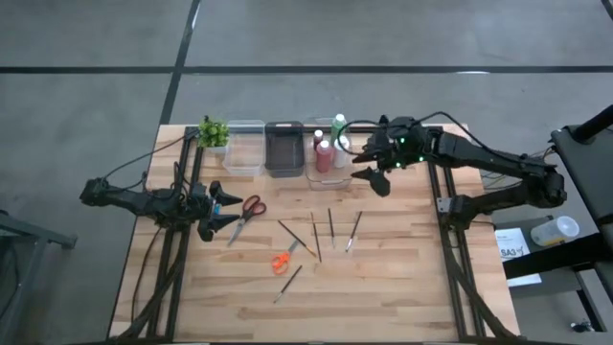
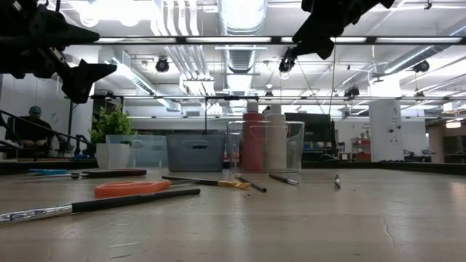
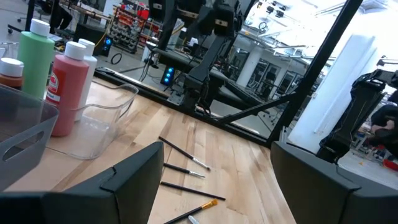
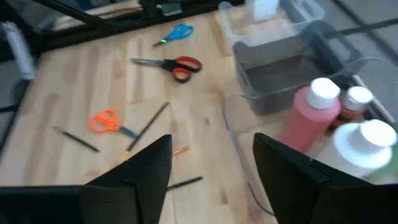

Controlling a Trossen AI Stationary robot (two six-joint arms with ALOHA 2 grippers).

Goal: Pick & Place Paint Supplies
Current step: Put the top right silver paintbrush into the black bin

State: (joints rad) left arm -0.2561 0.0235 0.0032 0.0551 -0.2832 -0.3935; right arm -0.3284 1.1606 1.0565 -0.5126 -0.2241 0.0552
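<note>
Both grippers hang open above the table and hold nothing. My left gripper (image 1: 234, 211) (image 3: 217, 180) hovers beside the red-handled scissors (image 1: 251, 207) (image 4: 174, 65), which lie flat. My right gripper (image 1: 362, 165) (image 4: 211, 168) is over the table just right of a clear bin (image 1: 311, 171). In that bin stand a dark red bottle (image 1: 325, 154) (image 4: 306, 121), a white bottle (image 4: 364, 146), a green bottle (image 3: 34, 53) and a tiny brown one (image 4: 354, 99). Several thin brushes (image 1: 314, 235) and an orange tool (image 1: 281, 261) lie mid-table. A blue tool (image 4: 177, 32) lies near the scissors.
A dark bin (image 1: 283, 149) and another clear bin (image 1: 244, 146) sit left of the bottle bin along the far edge, with a small potted plant (image 1: 213, 132) at the row's left end. Bare wood stretches across the near half and the right side of the table (image 1: 402, 287).
</note>
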